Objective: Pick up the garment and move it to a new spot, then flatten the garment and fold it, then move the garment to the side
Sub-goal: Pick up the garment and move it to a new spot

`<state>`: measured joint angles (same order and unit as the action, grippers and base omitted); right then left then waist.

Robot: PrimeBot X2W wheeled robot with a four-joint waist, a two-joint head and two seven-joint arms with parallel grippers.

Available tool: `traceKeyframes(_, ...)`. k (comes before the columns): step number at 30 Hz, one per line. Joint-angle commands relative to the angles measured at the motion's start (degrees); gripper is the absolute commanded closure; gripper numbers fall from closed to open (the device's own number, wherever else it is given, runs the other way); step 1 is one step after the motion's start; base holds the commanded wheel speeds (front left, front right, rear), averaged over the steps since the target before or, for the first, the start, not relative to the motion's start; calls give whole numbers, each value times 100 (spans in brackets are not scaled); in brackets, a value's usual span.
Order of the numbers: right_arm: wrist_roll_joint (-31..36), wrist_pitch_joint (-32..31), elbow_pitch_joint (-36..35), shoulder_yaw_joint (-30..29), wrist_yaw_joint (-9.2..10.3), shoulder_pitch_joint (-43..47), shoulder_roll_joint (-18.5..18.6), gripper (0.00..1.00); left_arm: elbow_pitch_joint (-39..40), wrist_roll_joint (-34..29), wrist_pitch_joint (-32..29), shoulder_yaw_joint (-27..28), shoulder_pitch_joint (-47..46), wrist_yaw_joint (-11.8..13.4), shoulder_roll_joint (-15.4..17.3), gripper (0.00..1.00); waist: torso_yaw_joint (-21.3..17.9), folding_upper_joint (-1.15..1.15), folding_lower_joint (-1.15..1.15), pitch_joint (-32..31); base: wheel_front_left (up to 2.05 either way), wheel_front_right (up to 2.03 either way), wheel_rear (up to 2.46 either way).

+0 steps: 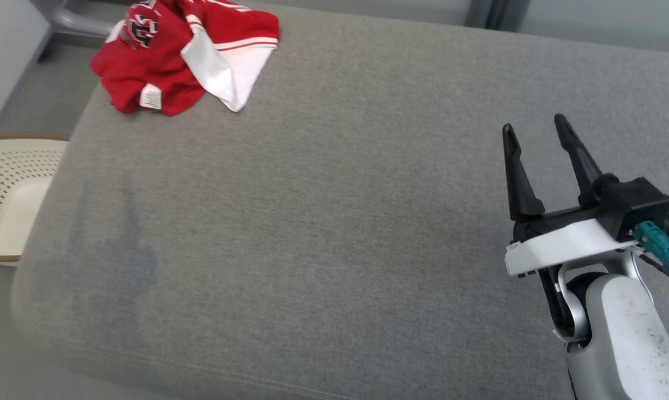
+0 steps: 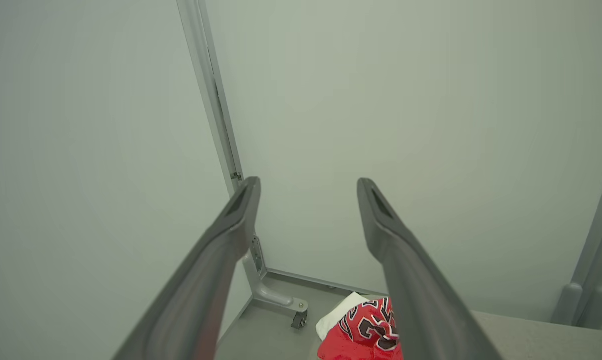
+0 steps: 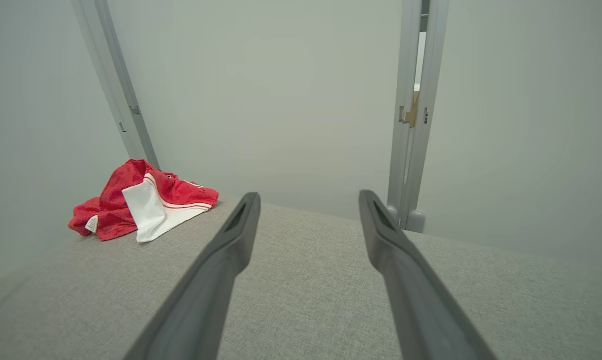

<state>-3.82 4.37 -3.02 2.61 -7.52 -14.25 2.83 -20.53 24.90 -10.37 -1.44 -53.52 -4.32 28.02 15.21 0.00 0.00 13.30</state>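
Because the garment (image 1: 145,72) lies crumpled, it looks light and limp; pinch its raised red fold. Left gripper (image 2: 308,182) and right gripper (image 1: 533,123) gape, empty.

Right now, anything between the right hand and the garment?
Nothing visible. The garment lies crumpled at the far left corner of the cushion; bare cushion runs between it and the open right hand.
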Motion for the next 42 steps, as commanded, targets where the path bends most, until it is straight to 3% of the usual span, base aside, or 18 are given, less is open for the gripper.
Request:
traceKeyframes(1, 48, -27, -105, -34, 7, -147, 11, 0, -217, 81, -170, -28, -194, -68, 33, 0, -1270, 0, 0, 1391, 0, 0, 0)
traceKeyframes(5, 113, -87, -355, -119, 7, -201, 9, 0, -802, 231, -595, -184, -476, -211, 283, 0, -1526, 0, 0, 1775, 0, 0, 0)
traceKeyframes(10, 110, -116, -603, -273, 7, -117, 7, 0, -1443, 516, -889, -344, -592, -275, 322, 0, -1709, 0, 0, 2176, 0, 0, 0)
traceKeyframes(17, 54, -69, -681, -277, 7, -137, 8, 0, -1988, 639, -735, -335, -650, -305, 544, 0, -1774, 0, 0, 2401, 0, 0, 0)
traceKeyframes(21, 99, -54, -677, -339, 7, -153, 10, 0, -2195, 677, -653, -367, -654, -304, 511, 0, -1751, 0, 0, 2427, 0, 0, 0)
traceKeyframes(22, 104, -49, -663, -345, 7, -158, 10, 0, -2222, 685, -637, -378, -657, -306, 519, 21, -1740, 0, 0, 2421, 0, 0, 0)
traceKeyframes(23, 111, -53, -645, -348, 7, -161, 8, 0, -2254, 674, -599, -412, -667, -305, 514, 62, -1723, 0, 0, 2407, 0, 0, 0)
traceKeyframes(24, 117, -47, -630, -339, 7, -165, 8, 0, -2274, 666, -576, -437, -680, -306, 506, 91, -1708, 0, 0, 2389, 0, 0, 0)
traceKeyframes(25, 104, -29, -603, -324, 7, -173, 9, 0, -2299, 684, -532, -460, -695, -309, 489, 100, -1687, 0, 0, 2349, 0, 0, 0)
traceKeyframes(31, 15, 71, -360, -265, 7, -169, 12, 0, -2239, 728, -370, -779, -761, -318, 662, 100, -1635, 0, 0, 1860, 0, 0, 0)
traceKeyframes(38, -157, 266, 107, -315, 7, 21, 12, 0, -1838, 720, -292, -1528, -884, -320, 874, 100, -1679, 0, 0, 1018, 0, 0, 0)
traceKeyframes(42, -249, 380, 424, -342, 7, 170, 13, 0, -1565, 704, -293, -2032, -1015, -319, 835, 100, -1771, 0, 0, 478, 0, 0, 0)
